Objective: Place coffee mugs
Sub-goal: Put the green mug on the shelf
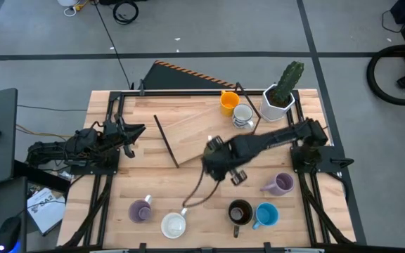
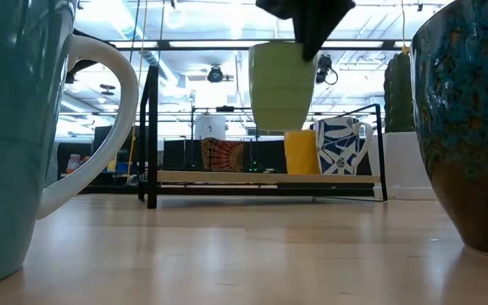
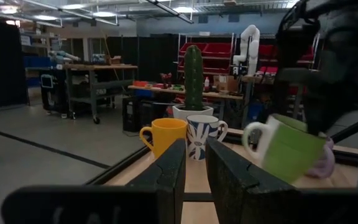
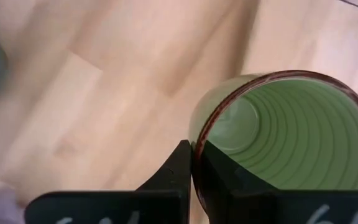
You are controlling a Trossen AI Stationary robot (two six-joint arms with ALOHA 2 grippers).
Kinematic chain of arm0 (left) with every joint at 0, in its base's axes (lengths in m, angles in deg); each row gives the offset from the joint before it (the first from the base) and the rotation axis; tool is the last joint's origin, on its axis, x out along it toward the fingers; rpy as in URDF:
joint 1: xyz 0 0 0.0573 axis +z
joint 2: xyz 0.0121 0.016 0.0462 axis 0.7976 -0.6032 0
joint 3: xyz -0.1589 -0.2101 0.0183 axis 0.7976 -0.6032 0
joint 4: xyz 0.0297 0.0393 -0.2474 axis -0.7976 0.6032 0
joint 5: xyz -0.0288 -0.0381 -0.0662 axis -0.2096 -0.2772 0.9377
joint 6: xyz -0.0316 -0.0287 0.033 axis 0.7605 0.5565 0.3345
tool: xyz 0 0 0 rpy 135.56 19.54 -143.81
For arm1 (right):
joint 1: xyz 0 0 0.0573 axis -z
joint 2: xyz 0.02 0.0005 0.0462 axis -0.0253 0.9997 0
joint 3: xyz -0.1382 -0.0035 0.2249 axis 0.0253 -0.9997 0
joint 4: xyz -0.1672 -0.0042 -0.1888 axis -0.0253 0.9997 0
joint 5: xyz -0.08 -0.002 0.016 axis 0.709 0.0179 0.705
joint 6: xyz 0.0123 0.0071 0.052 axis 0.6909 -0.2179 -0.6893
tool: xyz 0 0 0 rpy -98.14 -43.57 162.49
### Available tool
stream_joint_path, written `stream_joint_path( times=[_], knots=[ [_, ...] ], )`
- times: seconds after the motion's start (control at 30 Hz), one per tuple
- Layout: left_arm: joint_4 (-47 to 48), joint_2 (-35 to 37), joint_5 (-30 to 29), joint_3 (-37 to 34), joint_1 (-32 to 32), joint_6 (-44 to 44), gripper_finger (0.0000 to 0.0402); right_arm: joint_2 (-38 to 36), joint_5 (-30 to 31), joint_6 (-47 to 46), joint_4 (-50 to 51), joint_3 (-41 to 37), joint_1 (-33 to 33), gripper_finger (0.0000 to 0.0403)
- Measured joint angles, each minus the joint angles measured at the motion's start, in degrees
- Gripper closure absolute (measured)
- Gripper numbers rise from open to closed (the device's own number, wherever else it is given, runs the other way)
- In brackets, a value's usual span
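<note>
My right gripper (image 4: 194, 149) is shut on the green mug (image 4: 284, 130) above the middle of the table (image 1: 153, 190). The mug shows lifted in the low view (image 2: 282, 85) and tilted in the left wrist view (image 3: 284, 149); in the high view my right gripper (image 1: 219, 163) hides it. An orange mug (image 1: 229, 102) and a white patterned mug (image 1: 242, 117) stand at the far side. Lilac (image 1: 281, 184), blue (image 1: 266, 215), dark brown (image 1: 240, 212), white (image 1: 174, 225) and lilac (image 1: 140, 211) mugs stand near the front. My left gripper (image 3: 196, 168) waits at the left, open by a narrow gap, empty. My right gripper pinches the green mug's rim (image 4: 197, 134), one finger inside the mug and one outside on its wall. The fingers come from above, pointing down. The mug hangs below them, lifted clear of the table, somewhat tilted, with its handle (image 3: 253, 140) to one side.
A white faceted pot with a cactus (image 1: 280, 95) stands at the far right corner. A wooden board in a black frame (image 1: 188, 130) lies at the far middle. Bare table lies between the front mugs and the board.
</note>
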State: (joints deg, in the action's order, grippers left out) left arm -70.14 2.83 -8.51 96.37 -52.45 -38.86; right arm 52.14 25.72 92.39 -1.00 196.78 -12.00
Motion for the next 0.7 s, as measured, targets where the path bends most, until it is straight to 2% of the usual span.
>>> stream_joint_path(
  times=[0.17, 0.3, 0.43, 0.57, 0.7],
  knots=[
    [-0.2, 0.0, -0.5, 0.0, 0.0, -0.6, 0.0333, -0.2, -4.3, 14.6, 0.3, 0.0, 7.2, 0.0382],
    [-0.1, 0.0, -0.5, 0.0, 0.0, -0.6, 0.0333, 0.0, -4.7, 27.0, -0.2, 0.0, 12.6, 0.0382],
    [0.0, 0.0, -0.5, 0.0, 0.0, -0.5, 0.0333, 0.0, -5.0, 31.4, -3.0, -0.1, 18.2, 0.0382],
    [0.2, 0.0, -0.5, 0.0, 0.0, -0.5, 0.0333, 0.0, -9.6, 35.7, -4.8, -0.8, 23.6, 0.0382],
    [0.2, 0.0, -0.5, 0.0, 0.0, -0.5, 0.0333, 0.1, -10.3, 37.8, -6.9, -2.3, 26.8, 0.0382]
  ],
)
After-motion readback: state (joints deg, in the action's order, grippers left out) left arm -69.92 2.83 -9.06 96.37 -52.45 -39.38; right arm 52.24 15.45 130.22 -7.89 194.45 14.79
